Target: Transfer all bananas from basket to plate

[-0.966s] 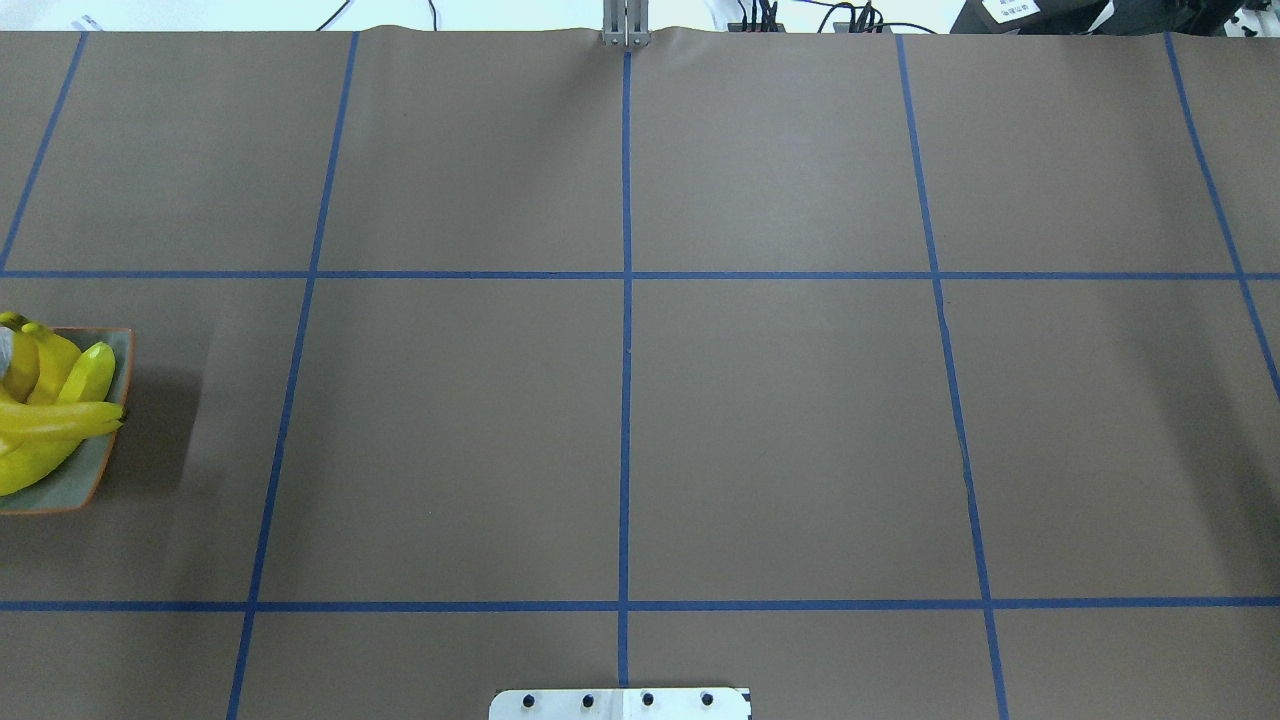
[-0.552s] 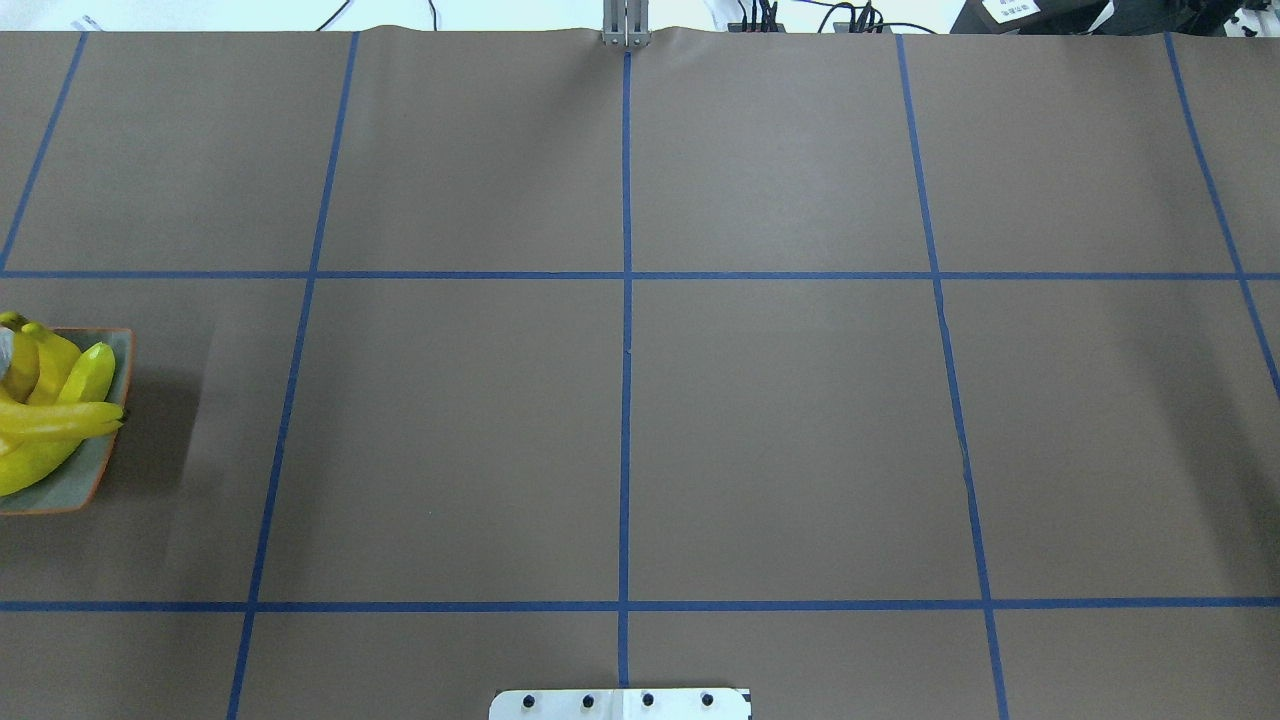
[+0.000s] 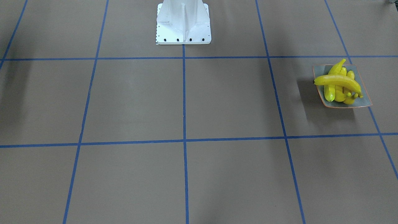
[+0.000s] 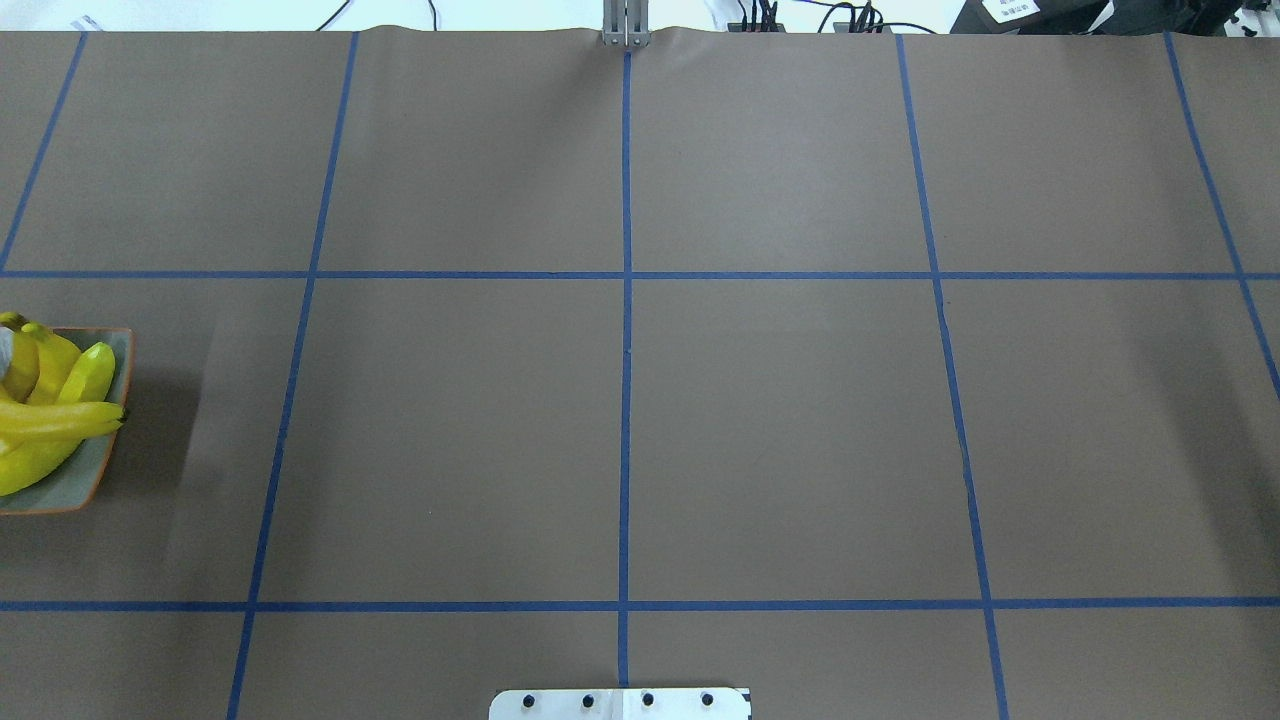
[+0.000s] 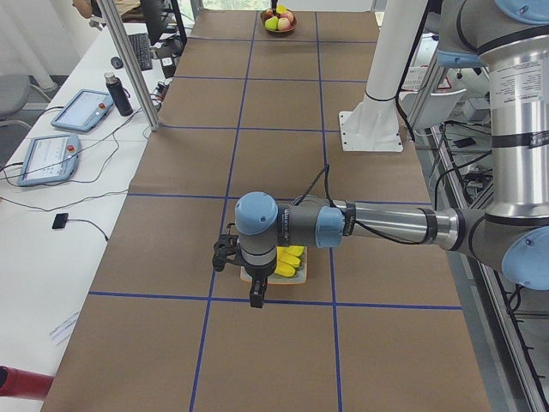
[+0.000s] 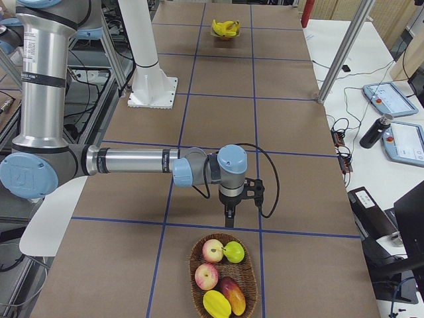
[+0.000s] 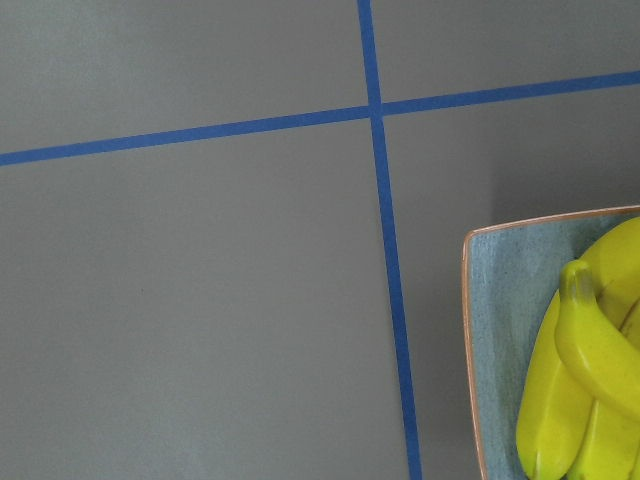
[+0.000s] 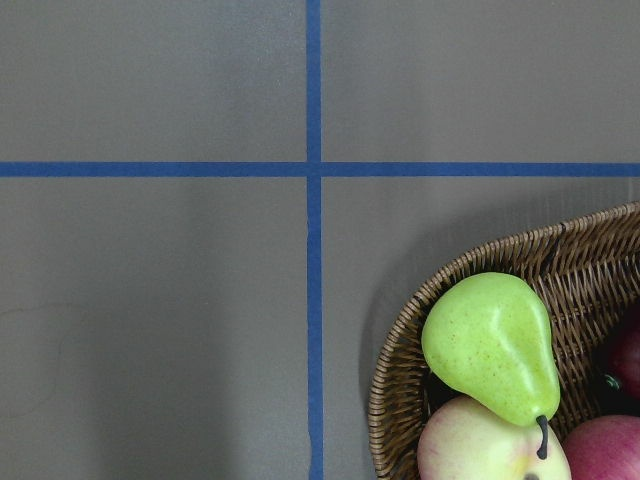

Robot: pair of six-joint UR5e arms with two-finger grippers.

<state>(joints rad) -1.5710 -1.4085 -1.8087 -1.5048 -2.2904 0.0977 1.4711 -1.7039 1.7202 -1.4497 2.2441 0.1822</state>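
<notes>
Several yellow bananas lie piled on the grey-green plate at the table's end on my left. They also show in the overhead view on the plate, and in the left wrist view. The wicker basket stands at the opposite end and holds apples, a green pear and other fruit. No banana shows in it. My left gripper hangs just beside the plate. My right gripper hangs just before the basket. Both are open.
The white robot base stands at the table's middle edge. Blue tape lines divide the brown table cover. Tablets and a bottle lie on the side bench beyond the table.
A small grey part at the view's left edge over the plate has stayed in place. The bananas and plate have not moved.
</notes>
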